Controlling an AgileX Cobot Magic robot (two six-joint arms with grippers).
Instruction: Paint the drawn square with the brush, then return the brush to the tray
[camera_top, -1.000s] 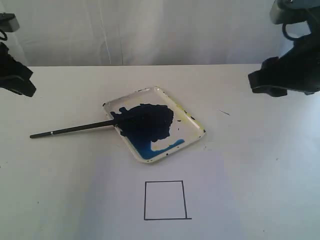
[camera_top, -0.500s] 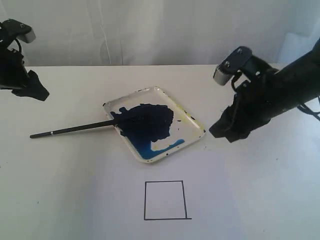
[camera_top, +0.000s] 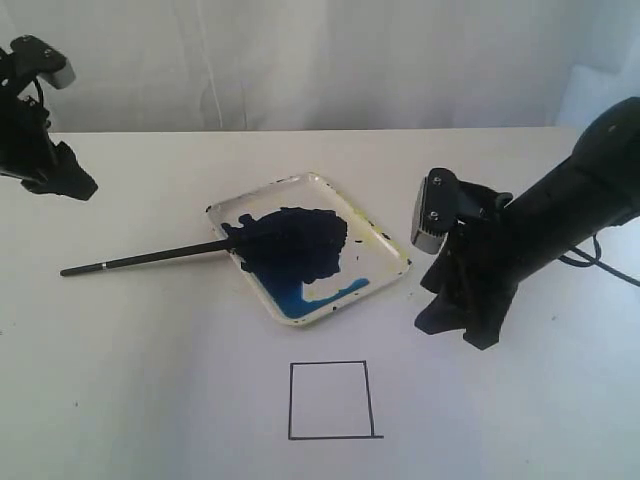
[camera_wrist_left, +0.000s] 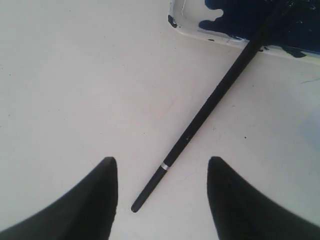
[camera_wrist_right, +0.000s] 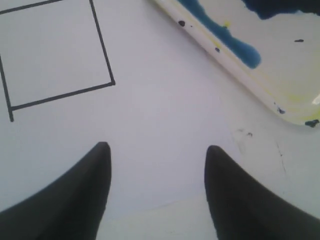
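The right arm (camera_top: 560, 215) reaches in from the side and bends steeply down, putting the right pincer (camera_wrist_right: 157, 146) low over the tabletop (camera_top: 150, 380), just beside the tray (camera_top: 318, 181) and near a corner of the drawn square (camera_top: 330, 400). Its jaws are spread wide and grip nothing. The square's interior is white. The left arm (camera_top: 35, 140) hangs at the far left edge, with the left pincer (camera_wrist_left: 161, 160) also wide apart and empty, pointing down above the free end of the brush (camera_top: 150, 259). The brush lies with its bristles in the tray's dark blue blotch and its handle slanting out over the rim onto the tabletop.
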